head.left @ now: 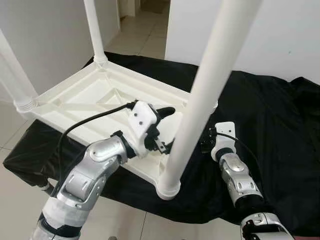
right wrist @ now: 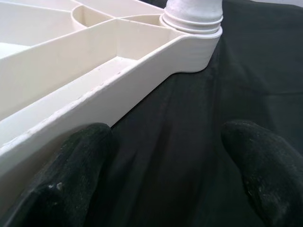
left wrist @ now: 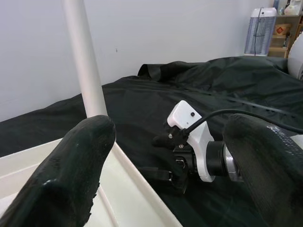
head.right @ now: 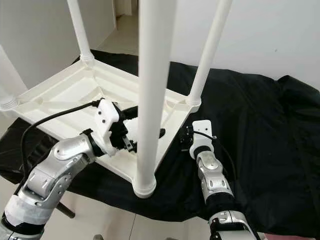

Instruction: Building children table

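Eye views: white table (head.left: 75, 97) upside down on black cloth (head.left: 270, 115), 4 legs (head.left: 200, 95) up.
Left wrist view: left gripper (left wrist: 165, 161) over the table's edge, fingers (left wrist: 71, 165) apart.
Right wrist view: right gripper (right wrist: 163, 165) over cloth just beside the table rim, fingers (right wrist: 262, 165) apart.

table (head.left: 75, 100): smooth white plastic | cloth (head.left: 270, 115): black, slightly glossy | floor (head.left: 140, 35): glossy tile
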Robot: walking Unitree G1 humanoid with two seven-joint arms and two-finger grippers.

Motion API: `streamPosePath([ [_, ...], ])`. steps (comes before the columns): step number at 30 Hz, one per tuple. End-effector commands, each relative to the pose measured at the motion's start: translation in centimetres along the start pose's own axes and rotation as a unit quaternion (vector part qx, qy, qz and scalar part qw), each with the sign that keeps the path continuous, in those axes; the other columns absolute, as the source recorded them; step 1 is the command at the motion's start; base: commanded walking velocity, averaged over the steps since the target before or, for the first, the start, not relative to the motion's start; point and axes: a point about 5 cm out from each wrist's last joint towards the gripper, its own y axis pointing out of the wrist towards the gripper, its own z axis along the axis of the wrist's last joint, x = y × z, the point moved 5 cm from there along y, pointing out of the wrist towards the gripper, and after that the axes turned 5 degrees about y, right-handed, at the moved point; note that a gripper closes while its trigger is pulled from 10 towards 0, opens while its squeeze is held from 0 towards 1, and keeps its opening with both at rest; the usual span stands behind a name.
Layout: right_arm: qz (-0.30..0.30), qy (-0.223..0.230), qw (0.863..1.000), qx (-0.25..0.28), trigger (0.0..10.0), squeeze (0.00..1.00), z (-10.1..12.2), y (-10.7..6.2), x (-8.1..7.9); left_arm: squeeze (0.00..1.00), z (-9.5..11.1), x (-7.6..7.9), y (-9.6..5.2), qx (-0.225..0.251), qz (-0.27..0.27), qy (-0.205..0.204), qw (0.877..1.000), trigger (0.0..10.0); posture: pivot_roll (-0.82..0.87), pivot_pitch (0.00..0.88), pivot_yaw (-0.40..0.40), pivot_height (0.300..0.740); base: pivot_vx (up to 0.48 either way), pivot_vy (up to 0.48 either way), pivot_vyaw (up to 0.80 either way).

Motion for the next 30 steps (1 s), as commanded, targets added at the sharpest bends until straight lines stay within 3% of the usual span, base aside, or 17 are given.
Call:
streamPosePath([
  [1,-0.034,0.013,0.999,0.024,10.0,0.0,0.4,-0.7,1.8,0.0,-0.3,-1.3,-0.4,-0.014,0.027,0.011,0.999,10.0,0.02,0.0,-0.04,0.74,0.0,0.0,0.0],
  [2,-0.034,0.013,0.999,0.024,10.0,0.0,0.4,-0.7,1.8,0.0,-0.3,-1.3,-0.4,-0.014,0.027,0.011,0.999,10.0,0.02,0.0,-0.04,0.74,0.0,0.0,0.0],
  [3,-0.039,0.035,0.997,0.059,10.0,0.0,1.3,-1.7,2.8,0.0,-0.8,-2.9,-1.4,-0.032,0.053,0.021,0.998,10.0,0.02,0.0,-0.038,0.74,0.0,0.0,0.0],
  [4,-0.036,0.042,0.996,0.068,10.0,0.0,1.5,-1.9,3.0,0.0,-0.9,-3.3,-1.7,-0.037,0.059,0.023,0.997,10.0,0.02,0.0,-0.038,0.74,0.0,0.0,0.0],
  [5,-0.036,0.042,0.996,0.068,10.0,0.0,1.5,-1.9,3.0,0.0,-0.9,-3.3,-1.7,-0.037,0.059,0.023,0.997,10.0,0.02,0.0,-0.038,0.74,0.0,0.0,0.0],
  [6,-0.02,0.048,0.995,0.087,10.0,0.0,2.0,-2.4,3.2,0.0,-1.2,-4.0,-2.6,-0.05,0.068,0.027,0.996,10.0,0.01,0.0,-0.033,0.74,0.0,0.0,0.0],
  [9,-0.017,0.049,0.994,0.091,10.0,0.0,2.1,-2.5,3.2,0.0,-1.3,-4.1,-2.8,-0.053,0.07,0.028,0.996,10.0,0.01,0.0,-0.033,0.74,0.0,0.0,0.0],
  [13,0.071,0.059,0.989,0.118,10.0,0.0,3.4,-4.3,2.2,0.0,-3.2,-5.5,-5.5,-0.107,0.092,0.031,0.99,10.0,-0.01,0.002,-0.021,0.74,0.0,0.0,0.0],
  [16,0.075,0.059,0.988,0.124,10.0,0.0,3.7,-4.5,2.3,0.0,-4.1,-6.8,-6.4,-0.124,0.123,0.031,0.984,10.0,-0.01,0.004,-0.019,0.74,0.0,0.0,0.0],
  [18,0.075,0.059,0.988,0.124,10.0,0.0,3.7,-4.5,2.3,0.0,-4.1,-6.8,-6.4,-0.124,0.123,0.031,0.984,10.0,-0.01,0.004,-0.019,0.74,0.0,0.0,0.0],
  [20,0.098,0.066,0.984,0.137,10.0,0.0,4.6,-4.9,1.9,0.0,-4.6,-8.0,-7.4,-0.135,0.156,0.029,0.978,10.0,-0.02,0.004,-0.019,0.74,0.0,0.0,0.0],
  [25,0.131,0.058,0.979,0.146,10.0,0.0,5.3,-5.5,1.2,0.0,-4.9,-8.0,-8.2,-0.14,0.16,0.026,0.977,10.0,-0.02,0.005,-0.017,0.74,0.0,0.0,0.0],
  [30,0.192,0.049,0.971,0.134,10.0,0.0,5.5,-6.6,0.2,0.0,-5.5,-5.9,-9.3,-0.16,0.111,0.013,0.981,10.0,-0.02,0.011,-0.016,0.74,0.0,0.0,0.0],
])
